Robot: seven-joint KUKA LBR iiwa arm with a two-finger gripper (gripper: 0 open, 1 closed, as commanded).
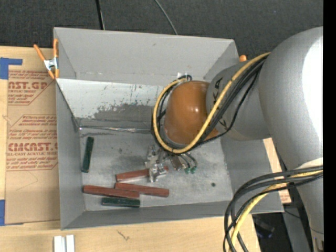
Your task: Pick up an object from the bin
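Gripper point(156, 171) low in the grey bin point(142, 56), at the right end of a short red-brown stick point(130, 177).
From my remote station I cannot tell whether it is spread or pinching that stick, which lies near the middle of the floor. Just below it lie longer red-brown sticks point(105, 191) and a dark green stick point(121, 202); another green stick point(86, 154) rests well apart at the left.

One camera looks down into the bin point(136, 51).
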